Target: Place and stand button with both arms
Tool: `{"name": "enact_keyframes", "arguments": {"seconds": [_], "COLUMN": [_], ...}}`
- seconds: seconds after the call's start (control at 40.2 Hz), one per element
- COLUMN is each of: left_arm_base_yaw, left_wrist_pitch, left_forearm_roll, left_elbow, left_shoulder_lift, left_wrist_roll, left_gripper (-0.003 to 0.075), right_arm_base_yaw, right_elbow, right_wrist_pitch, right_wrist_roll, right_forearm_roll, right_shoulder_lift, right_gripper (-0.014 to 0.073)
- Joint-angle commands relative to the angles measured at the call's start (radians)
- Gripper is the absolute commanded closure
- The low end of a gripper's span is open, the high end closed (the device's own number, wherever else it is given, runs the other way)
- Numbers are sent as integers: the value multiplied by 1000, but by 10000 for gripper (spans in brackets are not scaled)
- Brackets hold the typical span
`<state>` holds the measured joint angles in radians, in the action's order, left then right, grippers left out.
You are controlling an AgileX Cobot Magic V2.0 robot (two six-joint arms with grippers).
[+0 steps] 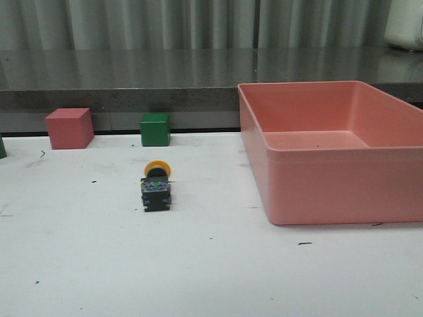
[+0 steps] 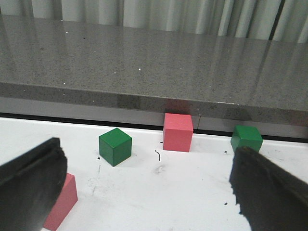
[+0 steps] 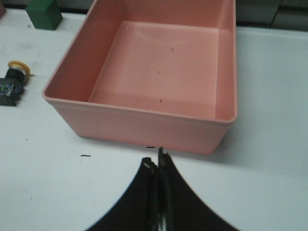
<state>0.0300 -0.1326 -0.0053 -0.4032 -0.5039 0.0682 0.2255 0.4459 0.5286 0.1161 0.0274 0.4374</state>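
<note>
The right gripper [image 3: 160, 166], jaws pressed together and empty, hangs before the salmon-pink plastic bin [image 3: 144, 118]; the yellow-capped, black-bodied push-button [image 3: 13, 83] lies toppled at the frame's left edge, cap pointing away. The left gripper [image 2: 144, 185] gapes wide toward pink cube [image 2: 177, 132] and green cube [image 2: 115, 146]; no button shows there.

Open desk [image 1: 198, 264] all around the button [image 1: 156, 185]; pink bin [image 1: 330, 191] walling off the right, pink cube [image 1: 69, 128] and green cube [image 1: 155, 129] well behind.
</note>
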Motion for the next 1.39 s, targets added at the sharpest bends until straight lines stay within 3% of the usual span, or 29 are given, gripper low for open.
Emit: {"name": "enact_keyframes", "arguments": {"seconds": [0.0,0.174,0.324,0.572,0.722,0.896,1.145,1.369], "left_arm_base_yaw": [2,2,-7,-146,-302,-407,-430,-430], "left_wrist_pitch": [95,103,65,-64,-214,-458,-759,-921], "left_forearm_roll": [-5,-109,-106,-99,-99,-125,-242,-242], "left_elbow": [-38,-38,-64,-256,-437,-677,-995,-1240], "left_shoulder_lift": [-9,-9,-33,-311,-550,-817,-1157,-1436], "left_wrist_roll": [6,6,6,-3,-3,-3,-3,86], "left_gripper": [60,60,60,60,60,60,60,60], "right_arm_base_yaw": [-4,-4,-4,-4,-4,-4,-4,-4], "right_elbow": [-33,-82,-82,-82,-82,-82,-82,-82], "right_wrist_pitch": [-137,-182,-175,-175,-175,-175,-175,-175], "right_wrist_roll": [-11,-11,-11,-11,-11,-11,-11,-11], "right_forearm_roll": [15,15,15,15,15,15,15,15], "right_shoulder_lift": [-99,-215,-228,-227,-227,-227,-227,-227], "right_gripper": [660,660,660,660,660,660,660,660]}}
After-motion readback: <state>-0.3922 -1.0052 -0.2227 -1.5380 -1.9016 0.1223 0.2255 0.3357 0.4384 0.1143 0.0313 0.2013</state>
